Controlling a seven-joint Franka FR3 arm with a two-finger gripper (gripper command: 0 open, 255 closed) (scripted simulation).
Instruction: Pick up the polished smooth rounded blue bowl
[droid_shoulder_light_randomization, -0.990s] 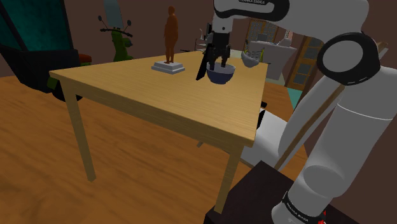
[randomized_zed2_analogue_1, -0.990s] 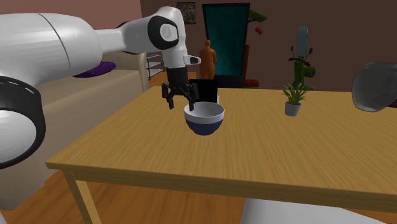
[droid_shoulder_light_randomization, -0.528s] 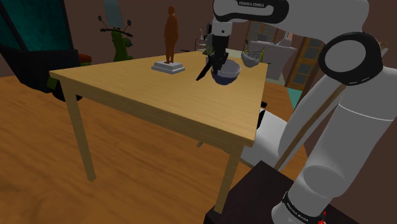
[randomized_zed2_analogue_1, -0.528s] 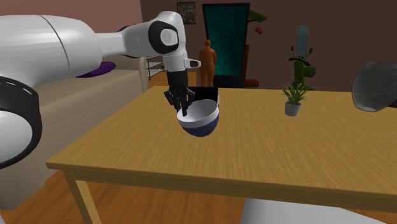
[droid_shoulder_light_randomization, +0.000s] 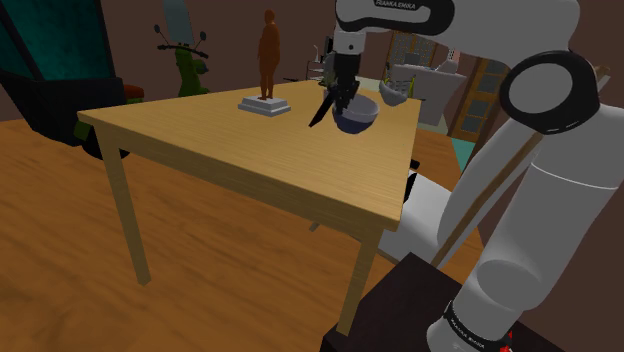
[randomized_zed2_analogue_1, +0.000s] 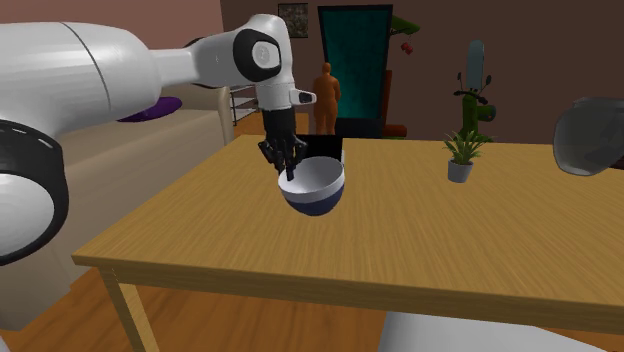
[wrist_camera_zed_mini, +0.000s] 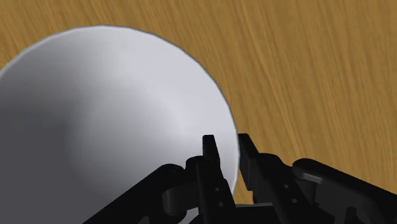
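Pinching the rim, the two black fingers stand narrow, one inside the wall and one outside, so the gripper holds the bowl by its thin edge. That off-centre grip likely explains why the bowl hangs tilted, apparently just above the table. Its inside is smooth pale grey, its rounded outside glossy dark blue; the tabletop is grained wood.

Both exterior views are dim and flat-lit; the wrist view is brighter.
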